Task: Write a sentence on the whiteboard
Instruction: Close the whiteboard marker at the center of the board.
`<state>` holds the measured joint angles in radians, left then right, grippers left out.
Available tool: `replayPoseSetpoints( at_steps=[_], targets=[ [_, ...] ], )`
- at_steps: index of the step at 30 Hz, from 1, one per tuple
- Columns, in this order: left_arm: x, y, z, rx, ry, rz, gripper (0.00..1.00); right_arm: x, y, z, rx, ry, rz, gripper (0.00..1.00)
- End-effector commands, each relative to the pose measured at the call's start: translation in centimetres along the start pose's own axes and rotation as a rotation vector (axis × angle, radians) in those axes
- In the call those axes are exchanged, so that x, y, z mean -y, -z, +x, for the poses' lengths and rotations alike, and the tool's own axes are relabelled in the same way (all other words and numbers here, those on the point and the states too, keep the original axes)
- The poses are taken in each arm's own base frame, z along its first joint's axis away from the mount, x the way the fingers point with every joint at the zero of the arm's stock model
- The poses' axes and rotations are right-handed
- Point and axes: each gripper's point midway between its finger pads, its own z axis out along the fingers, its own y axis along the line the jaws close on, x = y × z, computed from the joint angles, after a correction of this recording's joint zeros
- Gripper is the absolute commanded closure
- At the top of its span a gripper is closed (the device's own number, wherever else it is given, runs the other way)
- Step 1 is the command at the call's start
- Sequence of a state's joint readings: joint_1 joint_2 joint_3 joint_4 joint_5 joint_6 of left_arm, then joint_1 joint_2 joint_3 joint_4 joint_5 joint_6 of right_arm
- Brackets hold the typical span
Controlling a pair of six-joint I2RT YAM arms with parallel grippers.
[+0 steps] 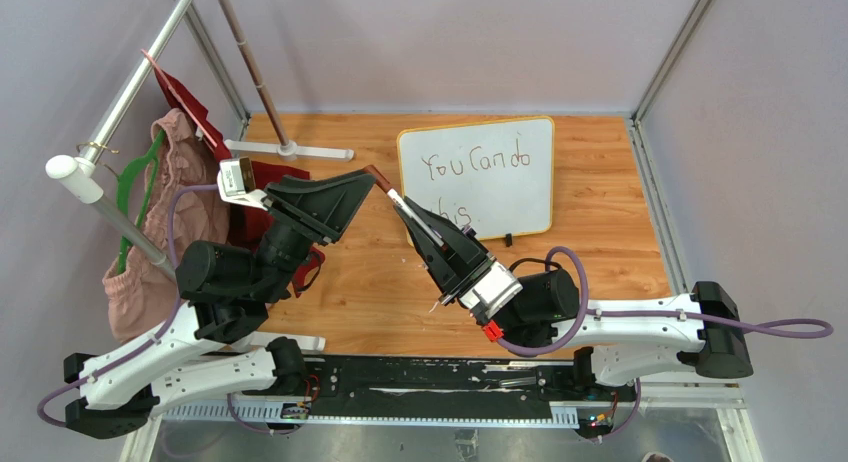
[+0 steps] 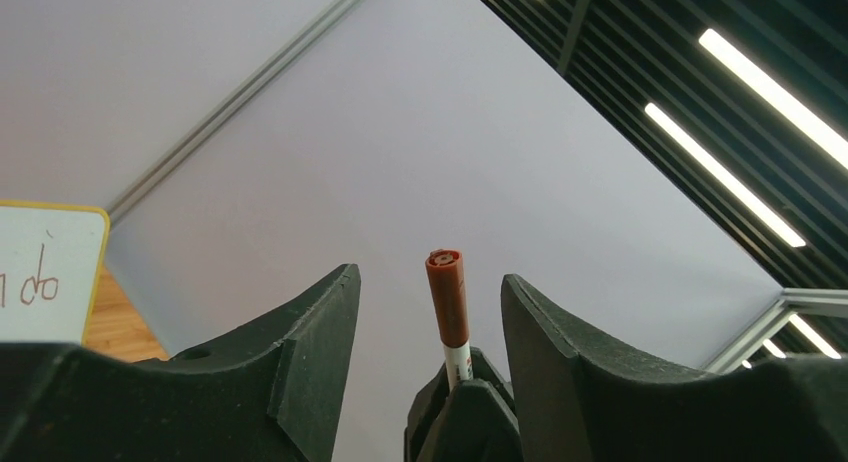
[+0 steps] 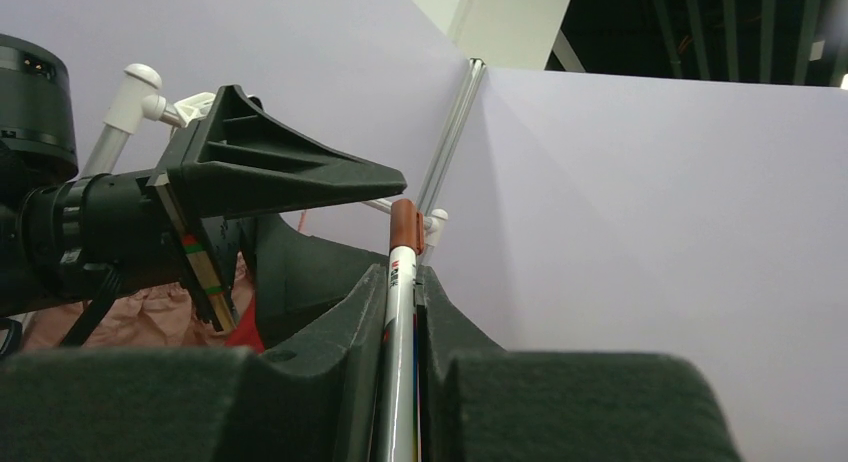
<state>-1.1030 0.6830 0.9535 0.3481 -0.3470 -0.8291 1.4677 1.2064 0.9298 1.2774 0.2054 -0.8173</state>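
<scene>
The whiteboard [image 1: 530, 197] carries the sentence [image 1: 475, 164] in thin dark handwriting. The upper line reads "You Can do". Of the line below, only "his." shows, its start hidden. The left wrist view catches just "do" and the end of the "n" before it. Red print on the marker [image 3: 400, 312] barrel is too small to read.

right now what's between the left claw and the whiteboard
The brown-capped end of the marker, gripped by the right claw, in the top view. The left wrist view shows that cap between the open fingers of the left claw, touching neither.
</scene>
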Motion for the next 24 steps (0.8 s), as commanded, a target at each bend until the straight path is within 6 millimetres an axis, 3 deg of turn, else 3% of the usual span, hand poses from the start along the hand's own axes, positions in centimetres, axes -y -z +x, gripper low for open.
replayPoseSetpoints(
  at_steps=[1,15,18,21,24],
  targets=[
    [1.2,-0.2,-0.7,0.012,-0.008,0.030,0.42,0.2,0.1,-0.8,0.025,-0.034,-0.016,1.00],
    [1.1,-0.3,-0.5,0.009,-0.007,0.028,0.67,0.1,0.2,-0.6,0.015,-0.028,-0.017,1.00],
    [0.9,-0.3,-0.2,0.001,-0.002,0.026,0.79,0.2,0.1,-0.4,0.007,-0.019,-0.011,1.00],
    [0.8,-0.5,0.4,-0.019,0.011,0.027,1.00,0.4,-0.1,-0.2,-0.001,-0.008,0.001,1.00],
    [0.7,-0.7,1.6,-0.055,0.040,0.032,1.00,0.4,-0.3,0.0,-0.006,0.006,0.014,1.00]
  ],
)
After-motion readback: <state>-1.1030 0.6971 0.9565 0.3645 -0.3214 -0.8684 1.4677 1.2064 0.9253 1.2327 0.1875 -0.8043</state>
